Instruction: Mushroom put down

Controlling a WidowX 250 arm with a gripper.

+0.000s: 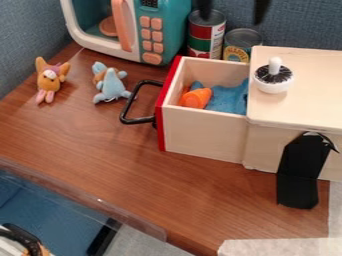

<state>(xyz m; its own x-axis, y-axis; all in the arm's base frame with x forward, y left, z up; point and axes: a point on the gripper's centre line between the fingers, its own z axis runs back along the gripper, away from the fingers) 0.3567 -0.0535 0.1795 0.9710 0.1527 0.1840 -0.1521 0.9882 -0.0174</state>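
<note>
Mushroom (274, 77) sat stem-up on the wooden box (308, 67)

The mushroom rested on the box top's left part, just right of the open drawer (204, 131). At the far edge hung the gripper (232, 19), its two fingers spread apart. Inside the drawer lay an orange toy (196, 98) and blue cloth-like material (229, 98). Two cans stood beyond it, near the toy microwave (165, 30). Two small plush toys sat on the table (100, 150), far left.
</note>
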